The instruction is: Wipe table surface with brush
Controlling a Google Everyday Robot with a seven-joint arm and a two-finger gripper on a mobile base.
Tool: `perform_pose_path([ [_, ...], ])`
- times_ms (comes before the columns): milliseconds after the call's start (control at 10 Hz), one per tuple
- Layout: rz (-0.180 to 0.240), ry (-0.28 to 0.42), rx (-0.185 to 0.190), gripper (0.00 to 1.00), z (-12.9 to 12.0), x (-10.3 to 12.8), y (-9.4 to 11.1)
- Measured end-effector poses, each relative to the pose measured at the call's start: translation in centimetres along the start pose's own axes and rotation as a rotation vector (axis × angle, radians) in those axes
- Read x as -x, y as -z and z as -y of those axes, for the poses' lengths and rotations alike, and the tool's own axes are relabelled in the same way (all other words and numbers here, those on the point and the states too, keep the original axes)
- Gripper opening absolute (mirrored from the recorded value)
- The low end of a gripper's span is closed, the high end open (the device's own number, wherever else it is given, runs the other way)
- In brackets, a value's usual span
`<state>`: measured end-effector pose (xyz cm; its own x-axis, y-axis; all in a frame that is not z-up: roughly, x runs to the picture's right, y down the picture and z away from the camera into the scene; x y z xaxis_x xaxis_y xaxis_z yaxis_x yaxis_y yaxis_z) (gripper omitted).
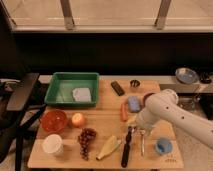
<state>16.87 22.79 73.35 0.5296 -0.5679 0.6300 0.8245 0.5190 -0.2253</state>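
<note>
- Camera view: gripper (134, 121) spread, empty, poised over brush (126, 149) head.
- Brush lies flat near table (106, 114) front edge, right of centre.
- Wiping not begun; grasp and strokes remain.

I can't make out my end effector (134, 122) properly: it sits low over the brush (125, 150) head, masked by the white arm (172, 112), which is cut off at the right edge.

A robot test lab is suggested: a table (102, 122) is laid with assorted fruit (87, 140) and a tray (72, 75), an office chair (22, 95) is alongside, and a robot gripper (134, 121) is poised over the table's right half.
</note>
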Motion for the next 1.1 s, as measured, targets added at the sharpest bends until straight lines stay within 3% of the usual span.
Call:
perform_pose_path([
  [700, -0.002, 0.012, 0.011, 0.74, -0.1, 0.1, -0.2],
  [1100, 0.005, 0.095, 0.069, 0.74, 2.9, 1.0, -3.6],
])
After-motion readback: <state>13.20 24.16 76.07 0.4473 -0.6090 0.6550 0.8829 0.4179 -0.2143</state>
